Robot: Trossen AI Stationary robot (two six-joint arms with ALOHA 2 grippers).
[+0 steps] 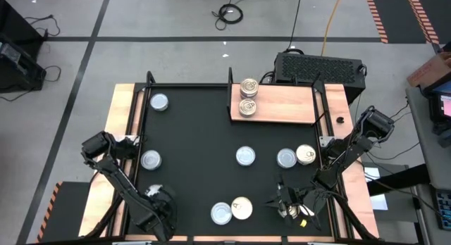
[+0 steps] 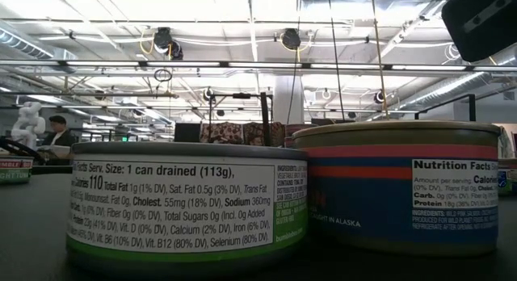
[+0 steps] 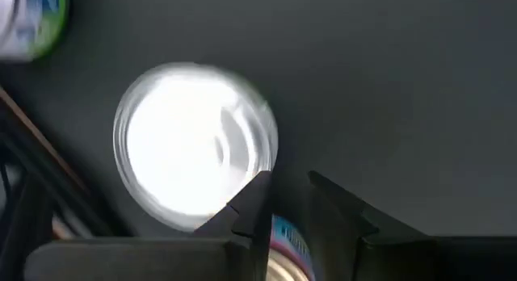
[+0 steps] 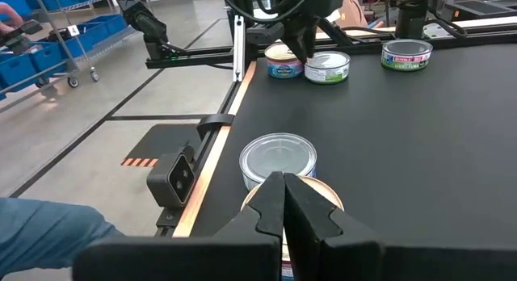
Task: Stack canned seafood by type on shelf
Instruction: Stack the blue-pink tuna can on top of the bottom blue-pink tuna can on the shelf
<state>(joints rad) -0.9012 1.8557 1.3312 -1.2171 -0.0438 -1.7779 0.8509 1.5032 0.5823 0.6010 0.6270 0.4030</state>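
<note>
The shelf (image 1: 282, 104) lies at the far right, with two gold-lidded tins (image 1: 248, 86) (image 1: 246, 108) on its left end. Several more tins of canned seafood lie on the black mat. My left gripper (image 1: 158, 203) (image 3: 289, 184) points down at the near left, its fingers apart. A blue-labelled, gold-lidded tin (image 3: 283, 247) (image 4: 283, 63) lies under it, with a silvery tin (image 3: 194, 144) beside it. My right gripper (image 1: 285, 203) (image 4: 283, 180) is shut and hovers by a silvery tin (image 1: 221, 213) and a gold tin (image 1: 242, 208) at the near edge. My left gripper comes from above over the blue-labelled tin's rim (image 3: 279, 232). Its own fingers hide the spot, so I cannot tell whether it touches the tin. Bare mat shows between the fingertips.
Silvery tins lie at the far left (image 1: 159, 102), at mid left (image 1: 150, 159) and in the middle (image 1: 245, 156) (image 1: 286, 158). A gold tin (image 1: 306, 155) lies by the right rail. The low view is filled by two tins (image 2: 186, 208) (image 2: 396, 188). A seated person (image 2: 56, 136) shows far behind the table.
</note>
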